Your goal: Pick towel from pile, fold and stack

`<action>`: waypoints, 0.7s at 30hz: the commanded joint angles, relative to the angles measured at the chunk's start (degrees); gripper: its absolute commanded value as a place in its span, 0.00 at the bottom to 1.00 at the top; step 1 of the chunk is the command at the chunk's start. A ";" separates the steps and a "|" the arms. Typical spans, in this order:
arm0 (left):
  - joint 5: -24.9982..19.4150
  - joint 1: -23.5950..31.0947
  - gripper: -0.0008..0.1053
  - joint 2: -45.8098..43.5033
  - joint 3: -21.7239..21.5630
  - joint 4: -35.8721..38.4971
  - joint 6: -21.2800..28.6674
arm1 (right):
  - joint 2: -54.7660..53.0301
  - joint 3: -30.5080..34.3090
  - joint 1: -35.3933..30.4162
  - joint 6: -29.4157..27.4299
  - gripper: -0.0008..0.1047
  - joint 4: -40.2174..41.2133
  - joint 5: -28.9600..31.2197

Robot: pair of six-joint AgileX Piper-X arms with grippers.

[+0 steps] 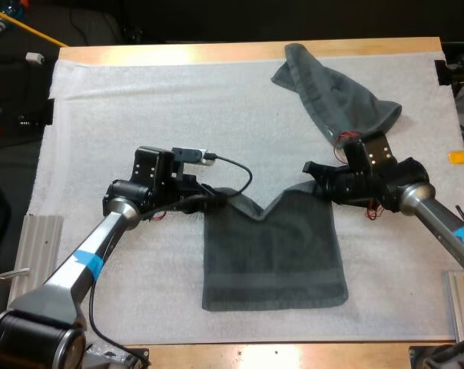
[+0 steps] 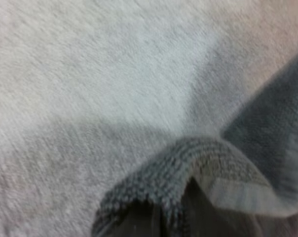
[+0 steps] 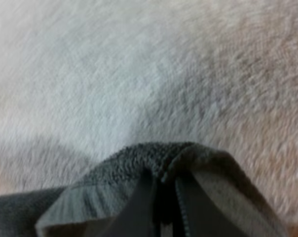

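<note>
- The towel (image 1: 274, 254) being worked on sits mid-mat, a bit toward the near side. Most of it lies flat on the white mat (image 1: 140, 108).
- Its far edge is pulled up at both corners and sags into a V between them.
- The left end effector (image 1: 215, 197) is clenched on the far-left corner. In the left wrist view, a fold of terry cloth is pinched right between the dark fingers (image 2: 144, 222), with bare mat beyond it.
- The right end effector (image 1: 312, 172) is doing the same on the far-right corner. In the right wrist view, the fabric bunches over the fingers, which press on it from both sides.
- Both arms are low over the mat, one at each side of the towel.
- The crumpled towel (image 1: 332, 96) lies at the far right of the mat. It runs from near the far edge of the wooden tabletop (image 1: 217, 52) to just behind the right arm's wrist.
</note>
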 commanded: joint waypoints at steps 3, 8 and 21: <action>0.64 1.45 0.01 1.27 -0.26 -3.86 -1.67 | 1.73 -0.20 -1.34 2.51 0.01 -1.99 -0.13; 0.64 2.65 0.01 1.99 -0.26 -6.04 -1.90 | 2.51 -0.20 -1.79 2.55 0.01 -3.54 0.57; 0.64 2.71 0.55 1.95 -1.40 -7.67 -2.24 | 2.38 -0.20 -1.79 3.94 0.45 -13.61 -3.83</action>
